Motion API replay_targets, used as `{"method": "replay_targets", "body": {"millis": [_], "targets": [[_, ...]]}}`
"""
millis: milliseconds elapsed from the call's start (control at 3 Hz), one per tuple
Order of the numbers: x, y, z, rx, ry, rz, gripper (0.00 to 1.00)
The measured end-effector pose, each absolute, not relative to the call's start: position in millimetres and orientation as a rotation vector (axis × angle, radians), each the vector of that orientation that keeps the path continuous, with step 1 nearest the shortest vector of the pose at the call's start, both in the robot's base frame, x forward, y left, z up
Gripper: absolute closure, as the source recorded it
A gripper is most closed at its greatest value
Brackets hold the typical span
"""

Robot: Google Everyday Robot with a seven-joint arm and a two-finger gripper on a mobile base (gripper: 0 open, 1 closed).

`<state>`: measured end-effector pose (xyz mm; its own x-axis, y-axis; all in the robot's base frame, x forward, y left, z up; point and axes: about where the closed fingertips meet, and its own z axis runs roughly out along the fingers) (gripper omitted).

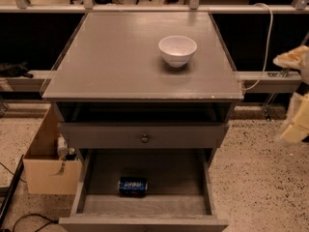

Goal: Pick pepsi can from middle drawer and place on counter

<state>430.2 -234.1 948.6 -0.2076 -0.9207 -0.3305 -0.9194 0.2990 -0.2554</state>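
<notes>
The gripper (293,129) hangs at the far right edge of the view, a pale cream shape over the speckled floor (260,187), clear of the cabinet's right side. How wide it stands cannot be told from here, and nothing can be made out in its grasp. Just above it, another cream part of the arm (291,59) juts in from the same edge.

Nearest to the gripper, up and to its left, a white cable (266,37) drops past the front right corner of the counter (120,57). The counter lies above and to the left of the gripper. A white bowl (177,50) sits upright on it, towards the side closer to the gripper and a little to the front of the middle.

Level with the gripper and to its left is a shut drawer front (106,135) with a small round knob (144,138) at its centre.

Below and to the left of the gripper, the middle drawer (164,175) is pulled out. The pepsi can (133,186) lies on its side on the drawer floor, left of centre and towards the front, well apart from the gripper.

Farthest from the gripper, beyond the cabinet's left side, an open cardboard box (46,170) stands on the floor beside the drawer.
</notes>
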Motion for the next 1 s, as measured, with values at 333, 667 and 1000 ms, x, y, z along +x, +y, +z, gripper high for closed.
{"method": "replay_targets", "body": {"millis": [333, 667, 1000], "targets": [[416.4, -227.1, 902.1, -1.530, 2.123, 0.196, 0.00], [394.0, -180.2, 833.3, -1.522, 2.115, 0.398, 0.00], [365.0, -139.6, 780.7, -1.586, 2.142, 0.516, 0.00]]}}
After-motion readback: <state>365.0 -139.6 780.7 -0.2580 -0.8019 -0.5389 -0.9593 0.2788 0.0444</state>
